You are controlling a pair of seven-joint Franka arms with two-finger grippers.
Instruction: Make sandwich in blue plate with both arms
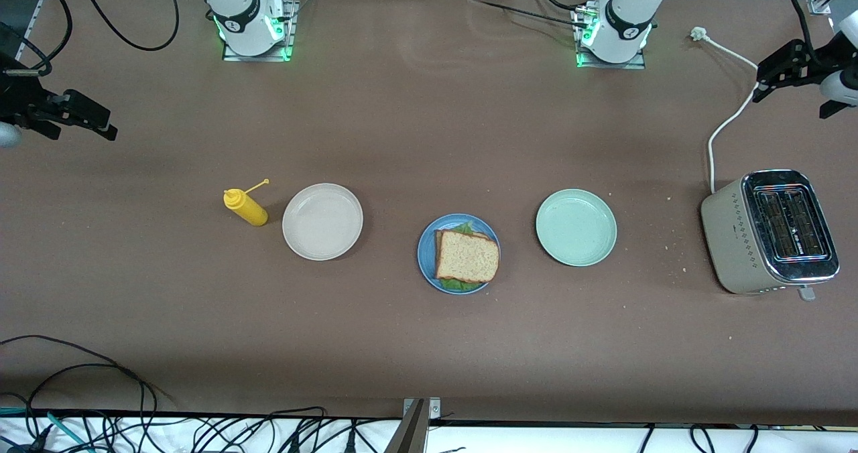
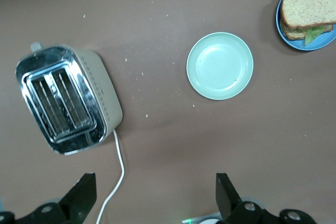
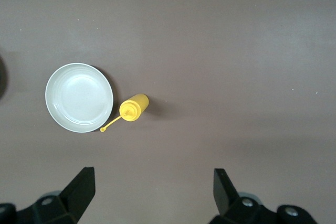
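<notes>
The sandwich (image 1: 467, 255) lies on the blue plate (image 1: 424, 255) in the middle of the table: a brown bread slice on top, green lettuce showing at its edges. It also shows in the left wrist view (image 2: 310, 6) on the blue plate (image 2: 294, 43). My left gripper (image 1: 764, 84) is up in the air at the left arm's end of the table, over the toaster's cable; its jaws stand wide open and empty (image 2: 155, 195). My right gripper (image 1: 107, 128) is up over bare table at the right arm's end, open and empty (image 3: 152, 190).
A mint-green plate (image 1: 576, 227) and a cream-white plate (image 1: 322, 221) sit on either side of the blue plate, both empty. A yellow squeeze bottle (image 1: 245, 207) stands beside the white plate. A toaster (image 1: 771, 232) with a white cable (image 1: 727, 121) stands at the left arm's end. Crumbs lie near it.
</notes>
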